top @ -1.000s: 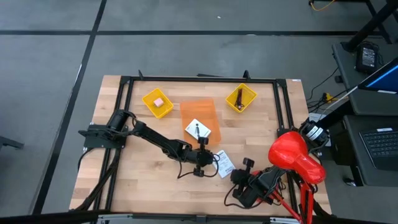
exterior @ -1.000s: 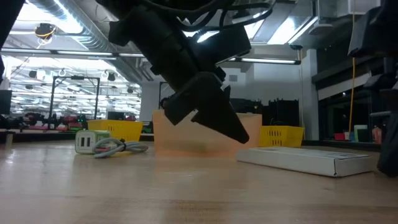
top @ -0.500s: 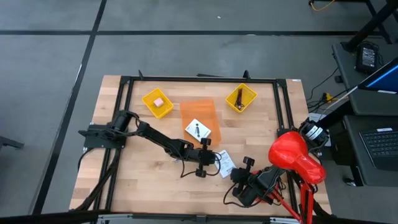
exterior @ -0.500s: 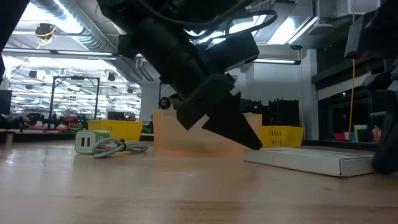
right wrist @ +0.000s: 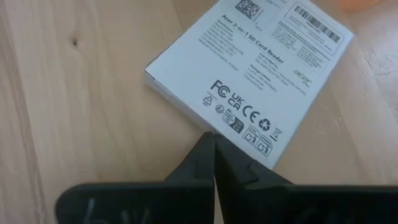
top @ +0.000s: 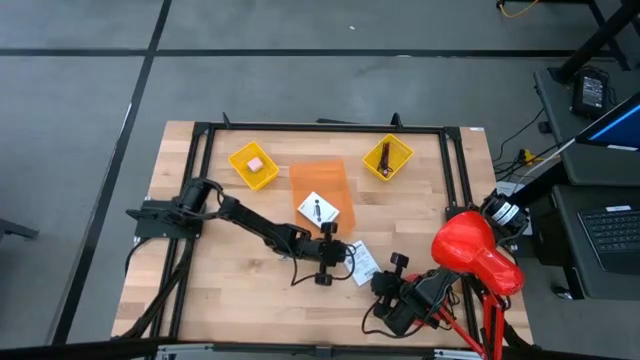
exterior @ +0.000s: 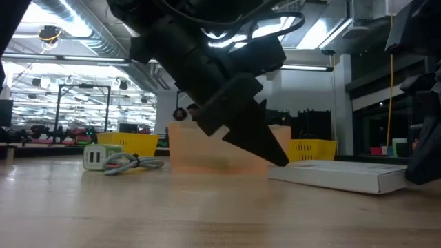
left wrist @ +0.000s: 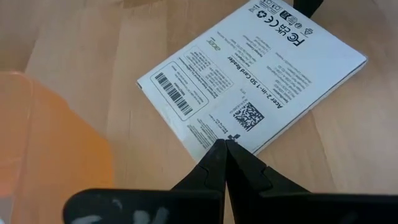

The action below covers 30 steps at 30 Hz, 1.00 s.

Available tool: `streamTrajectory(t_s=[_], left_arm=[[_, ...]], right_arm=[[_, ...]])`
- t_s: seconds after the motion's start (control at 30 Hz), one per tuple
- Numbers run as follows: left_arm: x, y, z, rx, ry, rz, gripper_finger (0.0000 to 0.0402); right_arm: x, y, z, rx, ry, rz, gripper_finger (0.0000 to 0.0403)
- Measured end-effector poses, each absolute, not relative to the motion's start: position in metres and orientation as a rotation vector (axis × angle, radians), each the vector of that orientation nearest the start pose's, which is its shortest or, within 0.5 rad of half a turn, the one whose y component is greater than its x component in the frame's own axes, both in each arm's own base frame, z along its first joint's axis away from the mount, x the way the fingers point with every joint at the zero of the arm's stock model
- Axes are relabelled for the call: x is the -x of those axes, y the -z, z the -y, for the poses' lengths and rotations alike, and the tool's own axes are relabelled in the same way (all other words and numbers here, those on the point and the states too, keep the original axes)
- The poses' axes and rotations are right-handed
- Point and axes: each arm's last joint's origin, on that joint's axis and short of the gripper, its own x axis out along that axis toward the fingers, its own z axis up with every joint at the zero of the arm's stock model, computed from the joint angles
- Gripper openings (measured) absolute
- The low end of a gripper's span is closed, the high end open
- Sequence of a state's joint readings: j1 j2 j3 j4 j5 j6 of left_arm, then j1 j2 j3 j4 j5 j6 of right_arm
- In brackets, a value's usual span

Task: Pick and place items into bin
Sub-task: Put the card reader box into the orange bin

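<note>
Left wrist view: left gripper (left wrist: 225, 144) pinched closed, empty, tips over near edge of white box (left wrist: 252, 78); right gripper (right wrist: 214, 138) likewise closed

Bright, even light from above fills the overhead picture, with soft shadows on the wooden table (top: 240, 270). At table level, ceiling lamps (exterior: 324, 31) glare at upper right, leaving the arm (exterior: 207, 76) a dark silhouette. Wrist pictures show blurred lower edges.
</note>
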<state>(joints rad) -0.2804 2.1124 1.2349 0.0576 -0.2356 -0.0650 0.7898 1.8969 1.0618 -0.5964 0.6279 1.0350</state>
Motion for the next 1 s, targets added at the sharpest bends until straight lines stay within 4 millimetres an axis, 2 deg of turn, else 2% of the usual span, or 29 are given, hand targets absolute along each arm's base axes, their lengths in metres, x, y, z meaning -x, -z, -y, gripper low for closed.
streamTrajectory(t_s=[0.63,1.0], left_arm=[[-0.400,-0.109,0.140,-0.090,0.073,-0.799,0.0002],[-0.400,-0.110,0.141,-0.105,0.054,-0.789,0.0002]], right_arm=[[-0.246,-0.123,-0.223,0.058,0.348,-0.936,0.0000],[-0.247,-0.123,-0.225,0.024,0.324,-0.938,0.0000]])
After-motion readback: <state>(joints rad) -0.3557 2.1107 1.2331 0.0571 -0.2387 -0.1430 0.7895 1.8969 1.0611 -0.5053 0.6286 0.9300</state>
